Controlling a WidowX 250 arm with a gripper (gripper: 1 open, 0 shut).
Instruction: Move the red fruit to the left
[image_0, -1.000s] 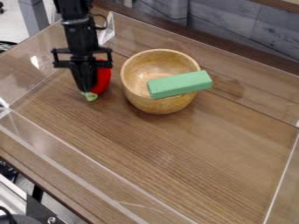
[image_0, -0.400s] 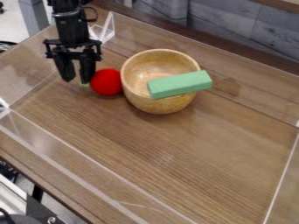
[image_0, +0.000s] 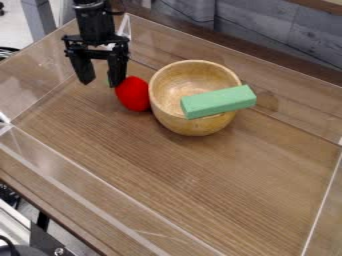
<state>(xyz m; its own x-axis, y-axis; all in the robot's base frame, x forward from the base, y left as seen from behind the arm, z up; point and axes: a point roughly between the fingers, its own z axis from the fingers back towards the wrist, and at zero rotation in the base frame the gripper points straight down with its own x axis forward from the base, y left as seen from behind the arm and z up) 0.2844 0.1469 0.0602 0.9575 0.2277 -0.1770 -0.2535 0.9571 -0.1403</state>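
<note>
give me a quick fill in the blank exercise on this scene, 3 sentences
1. The green block rests across the rim of the wooden ____.
2. The gripper has its jaws ____, nothing between them.
3. The red fruit sits on the table, on the side of the wooden bowl nearest the ____.

Missing words: bowl; open; gripper

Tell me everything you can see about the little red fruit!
The small, round, bright red toy fruit looks matte. It sits on the brown wooden tabletop, right against the left side of the round wooden bowl. The black gripper hangs beside it with jaws open, not holding it. A bit of green leaf shows by the gripper.
</note>
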